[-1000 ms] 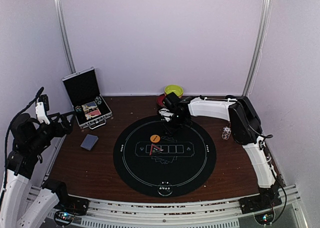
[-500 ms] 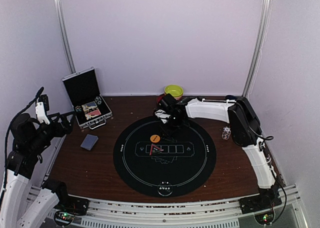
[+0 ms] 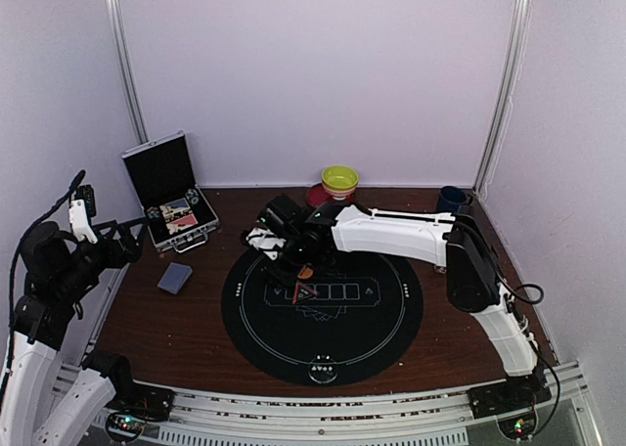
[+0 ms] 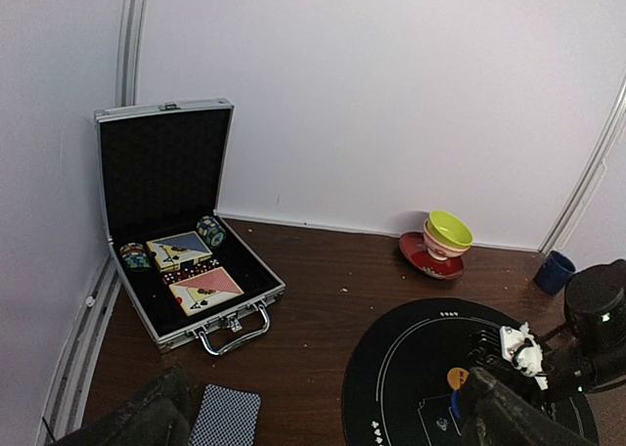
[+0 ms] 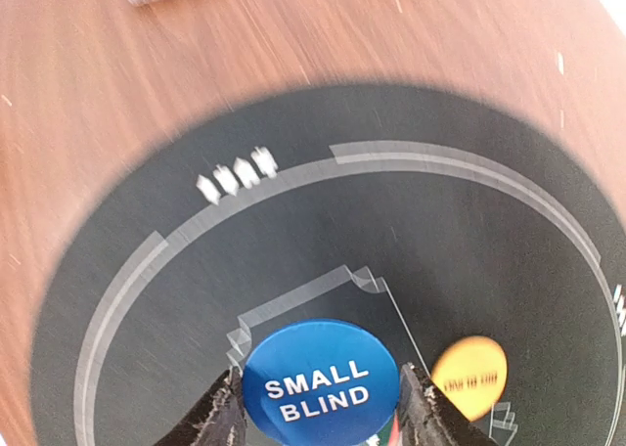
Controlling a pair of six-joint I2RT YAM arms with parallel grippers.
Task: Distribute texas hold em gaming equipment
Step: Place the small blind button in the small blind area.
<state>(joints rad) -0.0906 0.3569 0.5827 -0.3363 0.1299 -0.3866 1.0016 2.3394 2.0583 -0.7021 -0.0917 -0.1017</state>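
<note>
A blue button disc marked SMALL BLIND is gripped by its edges between the fingers of my right gripper. It hangs over the left half of the black round mat. An orange button disc lies on the mat just beside it, and the same orange disc shows from above by my right gripper. A deck of grey-blue-backed cards lies on the table left of the mat, in front of my left gripper. That gripper is open, empty and raised at the far left.
An open metal case with card decks and chip stacks stands at the back left. A yellow-green bowl on a red saucer sits by the back wall. A dark blue mug stands at the back right.
My right arm has swung left from the back of the mat to its left part, still holding the disc. The mug is uncovered. The left arm has not moved.
</note>
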